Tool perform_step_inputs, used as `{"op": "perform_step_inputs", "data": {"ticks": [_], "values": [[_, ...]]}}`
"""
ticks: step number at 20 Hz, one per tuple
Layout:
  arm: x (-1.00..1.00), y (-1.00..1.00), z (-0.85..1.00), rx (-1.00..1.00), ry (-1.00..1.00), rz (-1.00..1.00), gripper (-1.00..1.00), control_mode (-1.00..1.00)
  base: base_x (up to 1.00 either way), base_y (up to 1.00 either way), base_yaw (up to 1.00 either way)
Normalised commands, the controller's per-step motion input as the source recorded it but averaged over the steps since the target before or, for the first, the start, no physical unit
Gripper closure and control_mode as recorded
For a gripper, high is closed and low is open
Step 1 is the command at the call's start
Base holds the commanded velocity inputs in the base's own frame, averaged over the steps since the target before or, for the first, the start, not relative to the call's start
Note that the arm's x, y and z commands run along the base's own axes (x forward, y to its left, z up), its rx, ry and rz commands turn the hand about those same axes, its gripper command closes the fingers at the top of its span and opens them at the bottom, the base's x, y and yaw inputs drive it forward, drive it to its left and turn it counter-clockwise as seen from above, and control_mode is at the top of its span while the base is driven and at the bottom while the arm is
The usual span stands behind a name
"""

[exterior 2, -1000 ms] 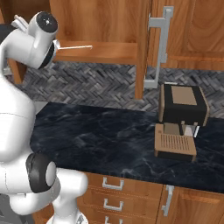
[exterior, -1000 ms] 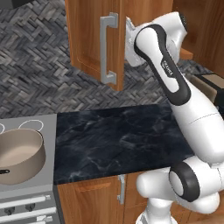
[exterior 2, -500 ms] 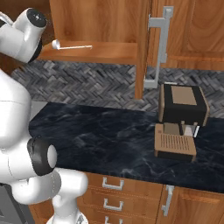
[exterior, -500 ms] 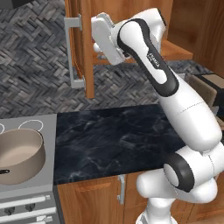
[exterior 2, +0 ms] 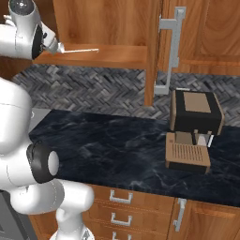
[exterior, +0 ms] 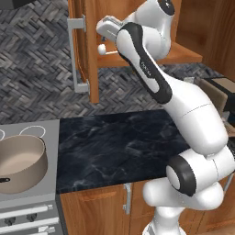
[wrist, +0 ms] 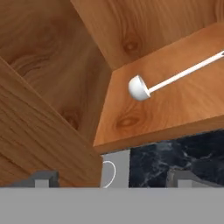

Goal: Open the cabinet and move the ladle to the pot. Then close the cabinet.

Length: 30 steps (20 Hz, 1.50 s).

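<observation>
Doors of the tall warm-brown wooden cabinet (exterior 2: 117,28) stand swung open, so that first step looks done. Up on its one wooden shelf lies the slim silvery-white ladle (wrist: 144,85), untouched. Two-finger gripper (wrist: 113,178) is spread wide and holding nothing, hanging just off the shelf's front edge. Down on the stove, the wide round beige-taupe pot (exterior: 20,163) shows a bare pale inside. Fetching, dropping and closing all remain, I'd say.
</observation>
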Motion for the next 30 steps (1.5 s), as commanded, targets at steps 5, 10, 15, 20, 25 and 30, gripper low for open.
{"op": "perform_step_inputs", "data": {"ticks": [5, 10, 15, 20, 25, 30], "values": [[0.31, -0.19, 0.0, -0.29, -0.2, -0.08, -1.0, -1.0, 0.0, 0.0, 0.0], [0.09, -0.24, -0.08, -0.06, -0.01, -0.08, -1.0, -1.0, 0.0, 0.0, 0.0], [0.26, -0.05, -0.23, 0.0, 0.0, -0.02, -1.0, -1.0, 0.0, 0.0, 0.0], [0.49, 0.0, -0.14, -0.01, 0.0, 0.0, -1.0, -1.0, 0.0, 0.0, 0.0], [0.39, 0.0, -0.03, -0.03, 0.0, 0.0, -1.0, -1.0, 0.0, 0.0, 0.0], [0.42, 0.0, 0.0, -0.01, 0.01, 0.0, -1.0, -1.0, 0.0, 0.0, 0.0]]}}
